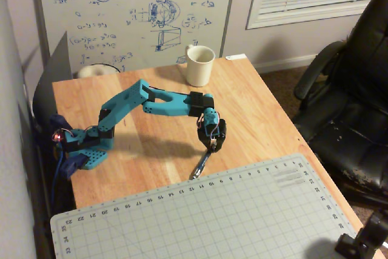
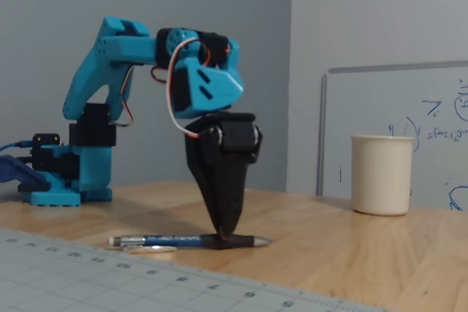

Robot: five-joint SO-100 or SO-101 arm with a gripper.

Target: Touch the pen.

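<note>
The pen [image 2: 175, 240] is slim and dark blue-black with a silvery tip. It lies flat on the wooden table [image 2: 351, 246] beside the cutting mat's edge. In the overhead view the pen [image 1: 201, 165] pokes out below the gripper. My gripper [image 2: 224, 236] is black, points straight down and is shut. Its tip rests on the pen near the tip end. In the overhead view the gripper [image 1: 212, 145] sits at the middle of the table, at the end of the teal arm [image 1: 130, 104].
A cream mug [image 1: 200, 65] stands at the table's far side, also in the fixed view [image 2: 381, 174]. A grey cutting mat [image 1: 230, 216] covers the table's near part. A black office chair [image 1: 351, 107] stands at the right. A whiteboard [image 1: 133, 10] is behind.
</note>
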